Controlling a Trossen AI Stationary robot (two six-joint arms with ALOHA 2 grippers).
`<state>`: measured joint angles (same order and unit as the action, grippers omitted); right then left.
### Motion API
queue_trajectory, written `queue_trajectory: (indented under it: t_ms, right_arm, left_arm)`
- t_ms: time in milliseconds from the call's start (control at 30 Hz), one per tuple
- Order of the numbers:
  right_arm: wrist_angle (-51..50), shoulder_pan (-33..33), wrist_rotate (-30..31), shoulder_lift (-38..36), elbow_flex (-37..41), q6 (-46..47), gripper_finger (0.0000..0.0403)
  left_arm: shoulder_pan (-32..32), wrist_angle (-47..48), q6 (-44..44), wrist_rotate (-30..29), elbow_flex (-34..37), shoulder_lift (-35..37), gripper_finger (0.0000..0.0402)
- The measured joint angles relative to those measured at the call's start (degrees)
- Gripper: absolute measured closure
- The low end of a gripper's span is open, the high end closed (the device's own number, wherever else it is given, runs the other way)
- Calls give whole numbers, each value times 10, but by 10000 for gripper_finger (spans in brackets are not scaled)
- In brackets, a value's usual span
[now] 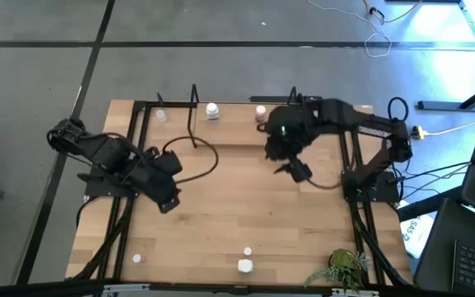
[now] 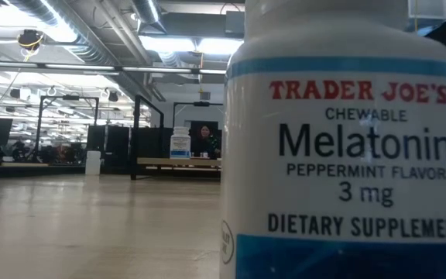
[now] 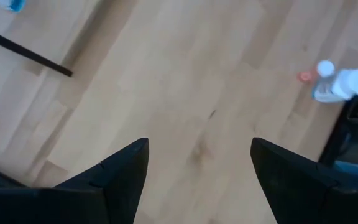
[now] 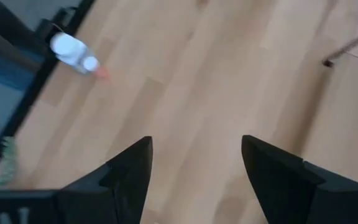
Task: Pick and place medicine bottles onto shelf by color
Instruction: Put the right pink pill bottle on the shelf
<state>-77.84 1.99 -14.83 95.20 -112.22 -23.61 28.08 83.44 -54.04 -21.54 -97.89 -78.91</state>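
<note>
The shelf of light boards and black wire uprights stands at the table's far edge. On it stand a white medicine bottle and a pink one; a pale one stands on the table, left of the shelf. Near the front edge stand a white bottle, a tiny one and a pink one. My left gripper hovers open over bare wood at the left. My right gripper hovers open just in front of the shelf's right part. Neither has anything between its fingers.
A leafy plant sits at the near right corner. In the low view a large Melatonin bottle fills the right half, right in front of the camera. A person shows far behind the table. Bare wood lies in the table's middle.
</note>
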Motion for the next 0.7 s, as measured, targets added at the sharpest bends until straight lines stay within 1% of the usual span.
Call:
queue_trajectory:
  t_ms: [100, 200, 400, 533, 700]
  right_arm:
    - [11, -44, 6, 0, 0, 47, 155]
    - [25, -91, 36, 3, 0, 78, 155]
    - [49, -168, 49, 38, 0, 90, 155]
    - [56, -195, 79, 71, 0, 105, 155]
    - [72, -206, 74, 110, 0, 129, 155]
  left_arm:
    - [25, 0, -10, -4, 0, 0, 126]
    - [48, 0, -10, -5, 0, 0, 126]
    - [89, -1, -9, -6, 0, 0, 126]
    - [114, -3, -10, -19, 0, 0, 126]
    - [143, -5, -30, -48, 0, 0, 126]
